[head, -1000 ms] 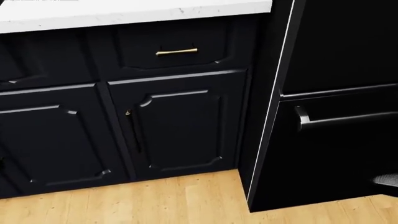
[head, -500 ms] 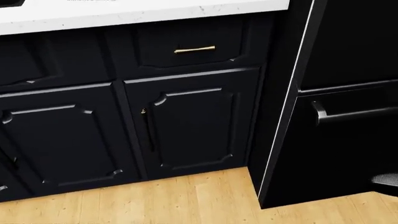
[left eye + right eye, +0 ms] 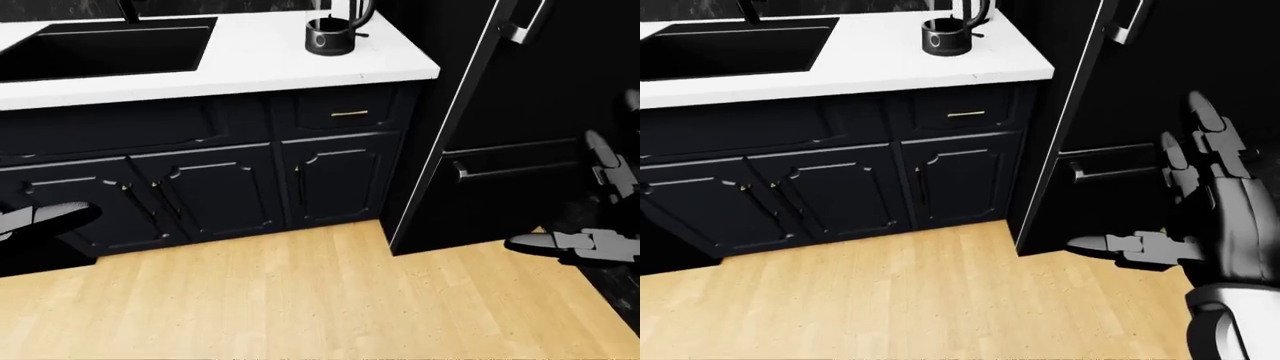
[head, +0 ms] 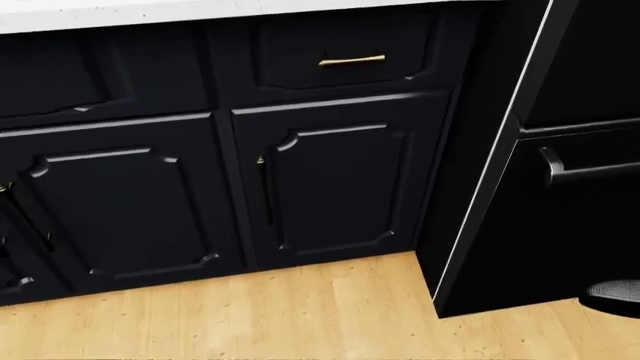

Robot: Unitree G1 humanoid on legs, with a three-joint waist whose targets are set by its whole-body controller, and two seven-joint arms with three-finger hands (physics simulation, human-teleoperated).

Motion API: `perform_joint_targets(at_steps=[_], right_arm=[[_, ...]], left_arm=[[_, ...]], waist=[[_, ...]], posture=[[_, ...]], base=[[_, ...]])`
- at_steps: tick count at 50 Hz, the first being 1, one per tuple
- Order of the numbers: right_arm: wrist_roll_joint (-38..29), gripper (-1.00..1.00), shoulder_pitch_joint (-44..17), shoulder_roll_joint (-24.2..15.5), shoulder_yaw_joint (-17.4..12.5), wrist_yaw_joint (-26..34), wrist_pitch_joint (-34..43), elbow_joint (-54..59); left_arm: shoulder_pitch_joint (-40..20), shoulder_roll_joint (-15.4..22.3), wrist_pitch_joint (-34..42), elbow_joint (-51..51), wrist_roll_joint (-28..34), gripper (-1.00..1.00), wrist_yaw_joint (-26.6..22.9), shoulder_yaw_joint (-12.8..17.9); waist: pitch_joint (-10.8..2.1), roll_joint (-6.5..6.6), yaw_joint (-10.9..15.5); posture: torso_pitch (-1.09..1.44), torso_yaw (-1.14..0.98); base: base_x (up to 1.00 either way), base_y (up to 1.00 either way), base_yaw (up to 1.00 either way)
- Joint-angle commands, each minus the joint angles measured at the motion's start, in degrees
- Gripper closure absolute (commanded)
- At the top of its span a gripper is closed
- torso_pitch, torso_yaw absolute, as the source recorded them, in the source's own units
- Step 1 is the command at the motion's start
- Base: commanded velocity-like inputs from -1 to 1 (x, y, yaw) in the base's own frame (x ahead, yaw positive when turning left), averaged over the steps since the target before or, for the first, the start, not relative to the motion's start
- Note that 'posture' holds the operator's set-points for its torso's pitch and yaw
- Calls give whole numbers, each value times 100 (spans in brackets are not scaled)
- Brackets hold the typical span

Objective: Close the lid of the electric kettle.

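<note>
Left hand (image 3: 45, 217) only in left-eye view, at left edge, mostly cut off; cannot tell how open. Sink (image 3: 110, 49) left on counter (image 3: 250, 64). Kettle (image 3: 330, 34) on counter's right end, top cropped. Head view: only cabinets (image 4: 330, 180), floor (image 4: 300, 315), fridge (image 4: 590, 187). Right hand (image 3: 1195, 199) clearest in right-eye view: fingers spread, holding nothing.

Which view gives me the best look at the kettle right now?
The left-eye view: the kettle stands on the white counter, lid raised. The right-eye view shows nearly the same. The head view looks at cabinets and misses it.
</note>
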Motion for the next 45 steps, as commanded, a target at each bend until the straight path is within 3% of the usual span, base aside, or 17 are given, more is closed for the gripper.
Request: perform_joint_targets(at_steps=[1,29,36,37,40,45], right_arm=[[-55,-96,-75,-74,-65,-21,-143,-105],[-87,-97,-223,12,-42,37,69,-105],[-348,-95,-214,69,32,177,76,-105],[-355,-96,-235,79,32,185,94,-105],[-391,-96,-242,110,22,219,99,-105],[-466,-96,-236,146,46,264,95,-105]], left_arm=[[-77,99,-161,-111,15,-100,-19,56],[-90,79,-204,-51,132,-100,-105,29],[-118,96,-152,-74,86,-100,-76,51],[-107,86,-171,-68,110,-100,-82,29],[-85,54,-218,-50,170,-100,-111,-14],[-101,62,-147,-84,107,-100,-90,44]], waist=[[-78,31,-3],[-134,90,-8],[-128,88,-18],[-249,107,-14],[-101,144,-6],[-86,205,-7]], posture=[[0,0],[0,0],[0,0],[0,0],[0,0],[0,0]], base=[[0,0,0],[0,0,0],[0,0,0],[6,0,0],[12,0,0],[15,0,0]])
